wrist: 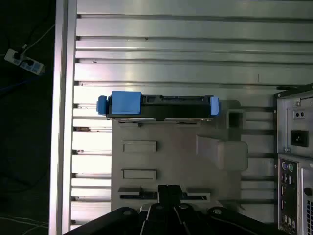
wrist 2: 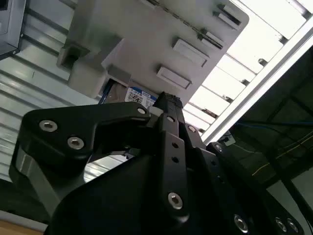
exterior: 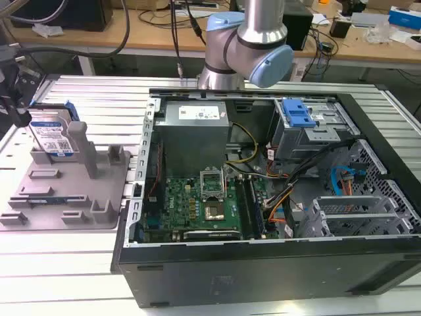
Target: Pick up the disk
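Overhead, we find the disk (wrist: pixel 166 100) upright at the tray's (wrist: pixel 171 156) edge, bare table (wrist: pixel 195 49) beyond. Our gripper (wrist: pixel 169 188) (fingers pressed together, empty) hangs above it, apart.

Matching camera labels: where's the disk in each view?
Exterior view: the disk stands upright in the grey tray, at the exterior view's left.
First wrist view: the disk is seen edge-on, along the grey tray's rim.
Second wrist view: a sliver of the disk peeks out beside the grey tray.
Shared landmark: the grey tray.
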`<state>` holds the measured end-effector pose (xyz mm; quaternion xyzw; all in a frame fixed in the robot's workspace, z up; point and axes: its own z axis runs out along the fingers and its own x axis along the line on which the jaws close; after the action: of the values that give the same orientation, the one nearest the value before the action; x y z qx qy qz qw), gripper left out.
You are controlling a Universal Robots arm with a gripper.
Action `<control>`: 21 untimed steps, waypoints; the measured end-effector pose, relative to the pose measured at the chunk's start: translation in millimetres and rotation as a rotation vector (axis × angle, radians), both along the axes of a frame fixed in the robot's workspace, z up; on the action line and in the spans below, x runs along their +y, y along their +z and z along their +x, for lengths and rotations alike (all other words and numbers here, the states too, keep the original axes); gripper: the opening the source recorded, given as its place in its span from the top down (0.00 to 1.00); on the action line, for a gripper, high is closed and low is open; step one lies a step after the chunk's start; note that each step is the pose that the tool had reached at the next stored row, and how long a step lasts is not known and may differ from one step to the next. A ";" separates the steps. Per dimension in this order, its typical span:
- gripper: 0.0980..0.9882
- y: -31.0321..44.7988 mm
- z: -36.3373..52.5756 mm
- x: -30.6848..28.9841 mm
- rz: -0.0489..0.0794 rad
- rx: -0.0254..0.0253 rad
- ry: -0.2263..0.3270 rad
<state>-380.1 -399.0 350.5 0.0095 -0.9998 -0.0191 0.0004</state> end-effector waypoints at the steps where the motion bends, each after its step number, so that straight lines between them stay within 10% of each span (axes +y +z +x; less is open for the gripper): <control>1: 0.99 0.0 0.0 0.0 0.000 0.0000 0.000; 10: 0.99 0.0 0.0 0.0 0.000 0.0000 0.009; 21: 0.99 -0.6 0.0 0.0 0.000 0.0000 0.294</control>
<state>-380.0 -399.0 349.8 0.1559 -0.9876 -0.0188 0.0032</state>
